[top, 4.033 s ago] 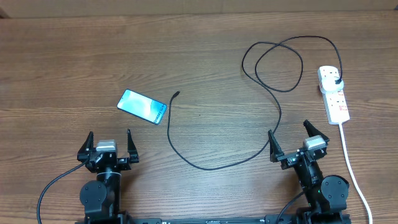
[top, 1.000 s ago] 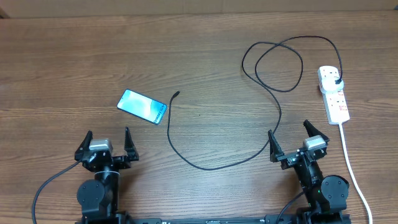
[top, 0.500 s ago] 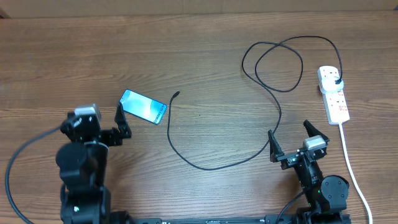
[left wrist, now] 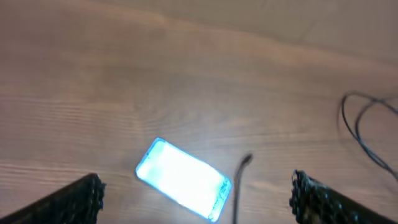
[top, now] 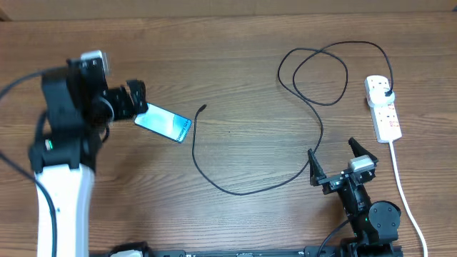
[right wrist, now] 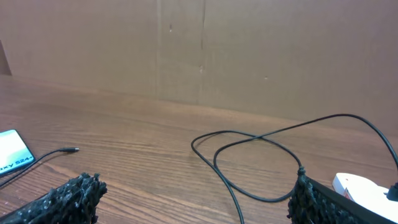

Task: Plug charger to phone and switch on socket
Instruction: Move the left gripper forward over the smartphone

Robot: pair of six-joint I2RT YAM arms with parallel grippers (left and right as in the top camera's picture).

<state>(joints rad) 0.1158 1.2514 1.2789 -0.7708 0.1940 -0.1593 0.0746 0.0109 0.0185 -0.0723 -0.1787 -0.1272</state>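
Here the phone (top: 164, 122) lies on a wooden table (top: 243, 64), brown wall (right wrist: 249, 50) behind.

- 1 phone (top: 163, 121)
- 1 charger (top: 319, 128): single black cable with 1 connector tip (top: 203, 108) and 1 white plug (top: 388, 93)
- 1 socket (top: 383, 111), a white power strip; its red marks are too small to count
- 1 white cord (top: 401, 182) coming off the strip
- 2 grippers: left gripper (left wrist: 196, 183) and right gripper (top: 331, 150), 2 fingers (right wrist: 68, 199) on each
- 1 wooden table (top: 235, 50)
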